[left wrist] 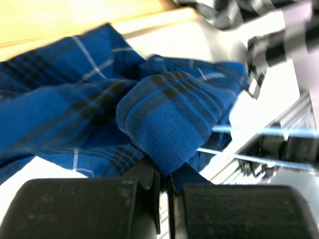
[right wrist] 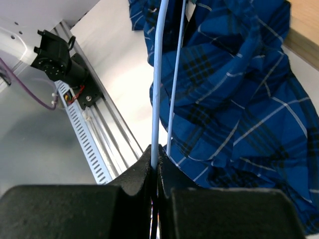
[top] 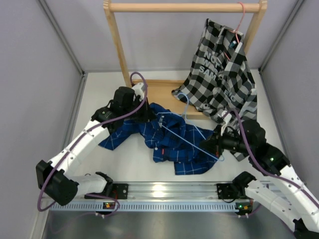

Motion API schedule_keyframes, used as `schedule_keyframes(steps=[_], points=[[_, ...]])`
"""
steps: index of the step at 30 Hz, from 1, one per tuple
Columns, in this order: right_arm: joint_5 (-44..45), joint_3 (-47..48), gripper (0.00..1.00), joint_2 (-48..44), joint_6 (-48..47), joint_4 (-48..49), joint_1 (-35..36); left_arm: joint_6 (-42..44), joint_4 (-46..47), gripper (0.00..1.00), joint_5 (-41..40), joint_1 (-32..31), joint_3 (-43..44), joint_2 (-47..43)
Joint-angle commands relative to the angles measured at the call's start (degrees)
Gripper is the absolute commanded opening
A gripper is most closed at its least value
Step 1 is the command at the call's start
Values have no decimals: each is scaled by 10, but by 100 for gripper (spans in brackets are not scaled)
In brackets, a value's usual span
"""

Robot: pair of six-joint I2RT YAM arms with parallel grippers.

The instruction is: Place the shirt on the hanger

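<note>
Between the tips of the left tool (left wrist: 163, 175) sits a rounded fold of the shirt (left wrist: 164, 119), the jaws shut tight on the cloth with no gap showing. Just beyond that pinch the fabric bunches in loose ridges on the table (top: 134, 167); whether the fold is collar, placket or hem I cannot tell. The right tool (right wrist: 155, 162) is likewise closed, clamped on one thin wire of the hanger (right wrist: 158, 74), with the second wire running just beside it. Ahead of this tool the hanger lies across the crumpled shirt, its hook at the far end.

The step in hand looks like threading a hanger shoulder into the garment. To do it well, the left tool should probably lift its fold enough to open a mouth of a single layer, while the right tool slides the wire in low and flat, without twisting the thin frame.

The left arm reaches forward with its elbow out, wrist tipped down over the shirt's far-left side. The right arm is folded, forearm pointing inward, tool well above the table at the hanger's near corner. Farther off, behind both tools, a checked shirt (top: 224, 79) hangs from a pink hanger (top: 241, 20) on the wooden rack (top: 184, 7).
</note>
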Motion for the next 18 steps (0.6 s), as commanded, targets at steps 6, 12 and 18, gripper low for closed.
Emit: schedule_keyframes(steps=[6,12,18], points=[[-147,20,0,105,-22,201,6,84,-124,0,-27,-58,87,-65],[-253,68,0,209,-86,245,17,126,-254,0,-122,-75,152,-69],[-249,134,0,329,-191,187,46,135,-323,0,-184,-78,219,-71]])
